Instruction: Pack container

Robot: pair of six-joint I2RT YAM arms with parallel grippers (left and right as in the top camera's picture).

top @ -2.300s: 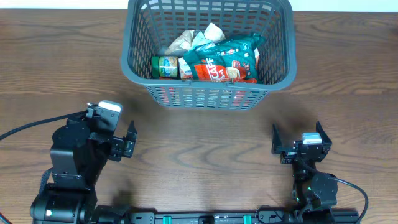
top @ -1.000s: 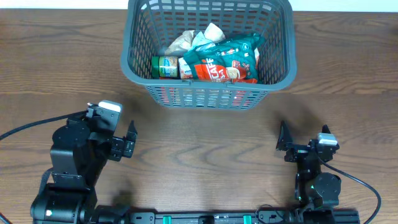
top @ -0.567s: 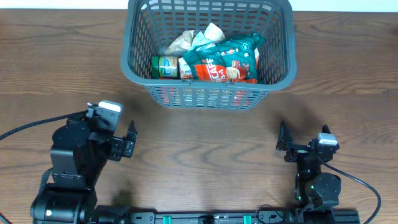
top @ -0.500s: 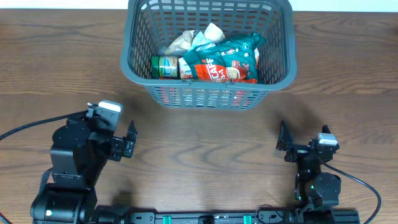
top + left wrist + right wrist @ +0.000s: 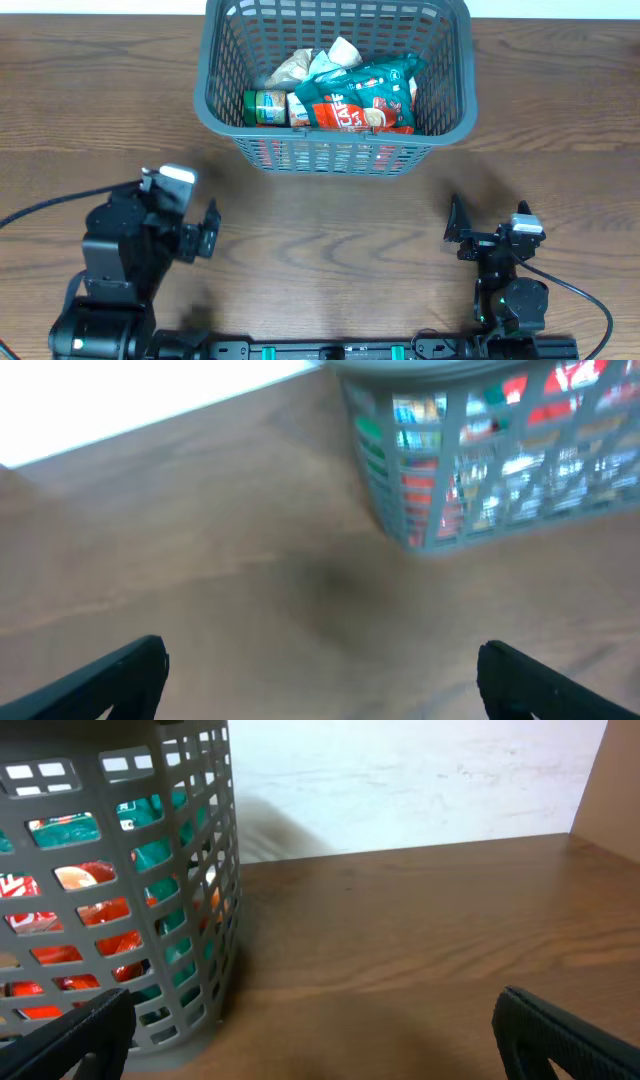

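The grey slatted container (image 5: 222, 118) stands at the table's far middle. It holds a red and green snack bag (image 5: 355, 100), a green pack (image 5: 264, 107) and pale packs (image 5: 305, 65). My left gripper (image 5: 209, 232) is open and empty over the wood, near and left of the container. My right gripper (image 5: 487, 224) is open and empty, near and right of it. The left wrist view is blurred and shows the container (image 5: 450, 510) ahead to the right of the open gripper (image 5: 322, 682). The right wrist view shows the container (image 5: 190, 910) ahead to the left of the open gripper (image 5: 315, 1042).
Brown wooden table (image 5: 330, 240) runs between both arms and the container. A white wall (image 5: 420, 780) rises behind the table's far edge. Black cables trail from the left arm (image 5: 40, 205) and the right arm (image 5: 585, 300).
The right arm shifted slightly to the right and turned, then stayed still. The left arm has just shifted slightly toward the near edge. The container's contents have not moved.
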